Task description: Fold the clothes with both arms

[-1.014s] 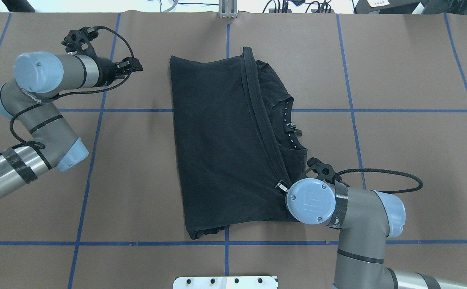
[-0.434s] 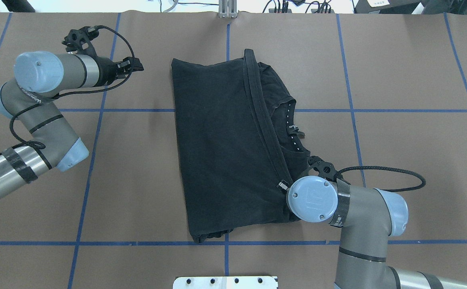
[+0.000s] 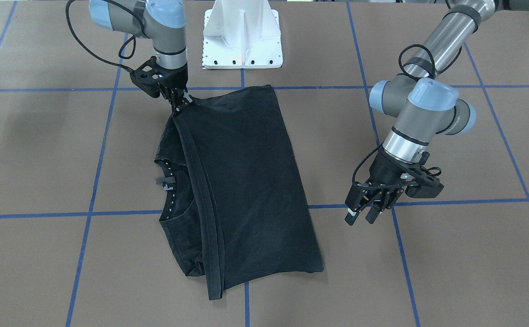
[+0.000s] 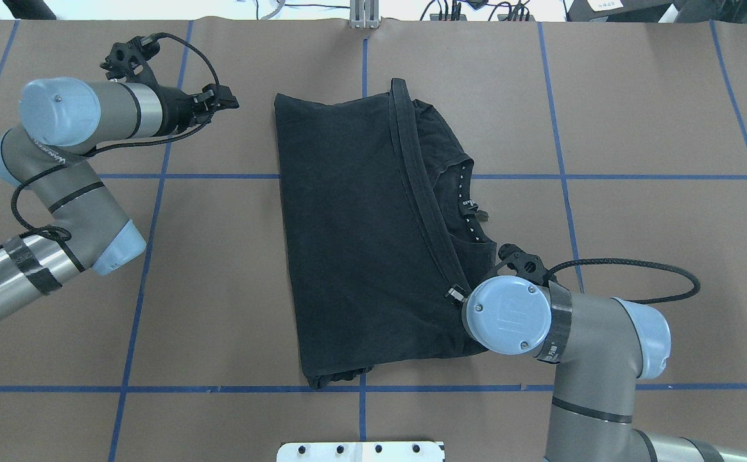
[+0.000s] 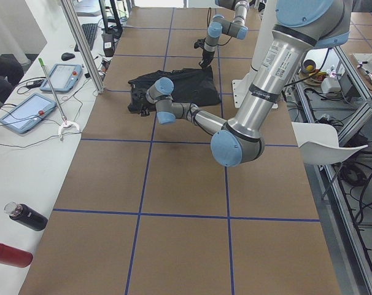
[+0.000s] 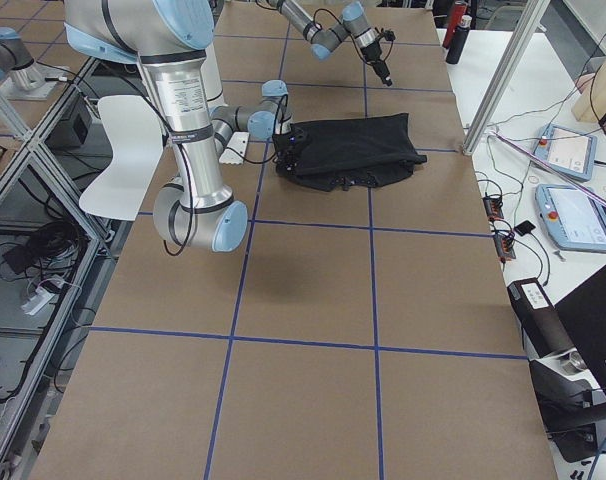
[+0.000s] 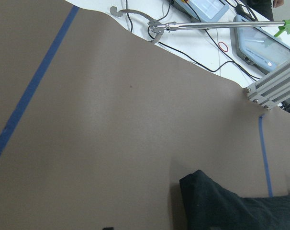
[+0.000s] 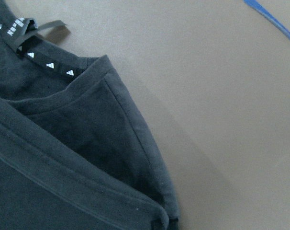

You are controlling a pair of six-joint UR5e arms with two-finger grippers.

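Observation:
The black T-shirt (image 4: 360,244) lies folded at mid-table, plain side up, its collar and label (image 4: 470,205) exposed on my right; small white logos show on the collar tape. In the front-facing view the shirt (image 3: 246,181) reaches up to my right gripper (image 3: 180,102), which is shut on the near hem corner. The overhead view hides that gripper under its wrist. The right wrist view shows the collar and hem (image 8: 63,143) close up. My left gripper (image 3: 361,219) is open and empty, above bare table left of the shirt; it also shows overhead (image 4: 223,102). The left wrist view shows a shirt corner (image 7: 231,206).
The white pedestal base (image 3: 242,32) stands at the near table edge. Blue tape lines (image 4: 142,256) grid the brown table. An aluminium post (image 4: 364,13) stands at the far edge. Beyond it a bench holds tablets (image 5: 26,110) and bottles (image 5: 26,216).
My right gripper has closed and risen slightly. My left gripper has edged slightly toward the shirt.

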